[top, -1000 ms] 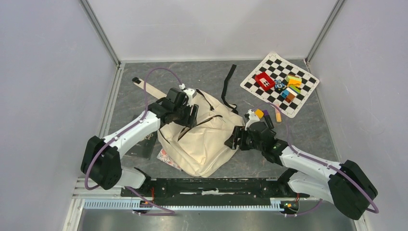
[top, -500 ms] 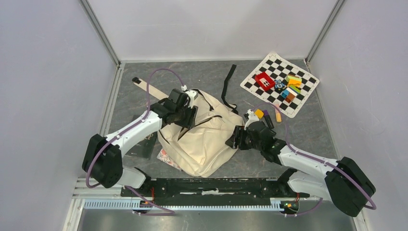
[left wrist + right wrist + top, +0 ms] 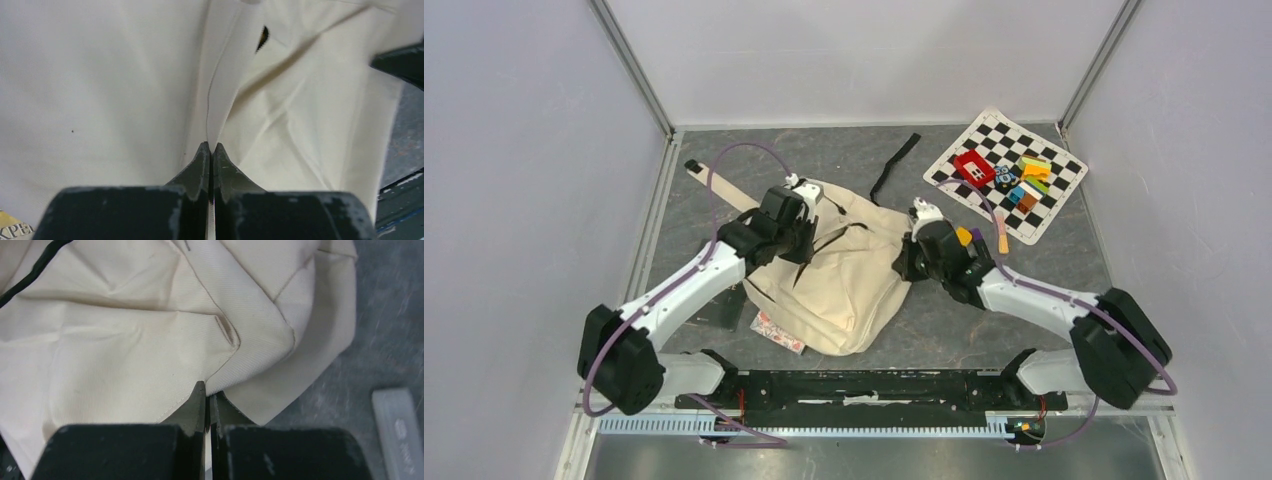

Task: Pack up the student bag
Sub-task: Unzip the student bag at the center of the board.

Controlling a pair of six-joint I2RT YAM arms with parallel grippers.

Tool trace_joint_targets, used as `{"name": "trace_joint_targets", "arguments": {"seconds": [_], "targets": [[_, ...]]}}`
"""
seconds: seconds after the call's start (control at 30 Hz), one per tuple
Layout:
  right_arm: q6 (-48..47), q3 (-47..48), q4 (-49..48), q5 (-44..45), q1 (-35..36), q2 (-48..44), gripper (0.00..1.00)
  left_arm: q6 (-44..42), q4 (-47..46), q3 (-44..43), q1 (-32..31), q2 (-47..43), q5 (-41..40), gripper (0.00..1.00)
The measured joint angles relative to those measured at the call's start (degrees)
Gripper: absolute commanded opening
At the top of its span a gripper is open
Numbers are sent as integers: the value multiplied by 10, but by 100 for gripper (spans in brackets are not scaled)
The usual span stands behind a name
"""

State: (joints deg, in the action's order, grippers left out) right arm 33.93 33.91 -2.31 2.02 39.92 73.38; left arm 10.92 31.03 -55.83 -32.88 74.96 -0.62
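Table: the grey table holds everything here.
Bag: the student bag lies in the middle of the table, between the two arms. It is big, cream and crumpled, and it lies flat.
How it will handle: I think it is soft and floppy, and light while it looks so flat. It will not break. The cloth looks rough, so it should not slip much. If you lift one spot, only that bit comes up and the rest sags.
Where to hold: I would take it by a thick seam or edge fold, on two sides at once, so it does not droop.
Left gripper: the left gripper is squeezed tight shut, with a thin fold of the bag's cloth pinched between its tips.
Right gripper: the right gripper is squeezed shut too, nipping the cloth edge on the bag's right side.
Board: a checkered board sits at the far right, with bright blocks on it.
Book: a patterned book peeks out from under the bag's near edge.
Strap: a black strap trails on the table behind the bag.
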Motion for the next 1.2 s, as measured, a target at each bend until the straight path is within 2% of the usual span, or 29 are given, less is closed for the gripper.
{"name": "trace_joint_targets", "arguments": {"seconds": [0.3, 0.4, 0.57, 0.7, 0.87, 1.03, 1.2], "targets": [[-136, 228, 27, 40, -35, 213, 1, 94, -15, 40, 3, -75, 65, 2], [-159, 299, 51, 30, -46, 273, 22, 126, -35, 63, 2, -81, 71, 2], [-194, 365, 80, 35, -54, 293, 66, 165, -47, 86, 3, -85, 24, 2], [-211, 362, 97, 41, -54, 259, 86, 218, -85, 150, 3, -111, -5, 2], [-221, 337, 127, 53, -23, 195, 92, 296, -141, 227, 3, -163, -31, 2], [-222, 330, 152, 77, 79, 166, 92, 352, -177, 265, 3, -203, -41, 2], [-202, 330, 166, 87, 170, 166, 91, 376, -193, 279, 3, -207, -41, 2]]}}
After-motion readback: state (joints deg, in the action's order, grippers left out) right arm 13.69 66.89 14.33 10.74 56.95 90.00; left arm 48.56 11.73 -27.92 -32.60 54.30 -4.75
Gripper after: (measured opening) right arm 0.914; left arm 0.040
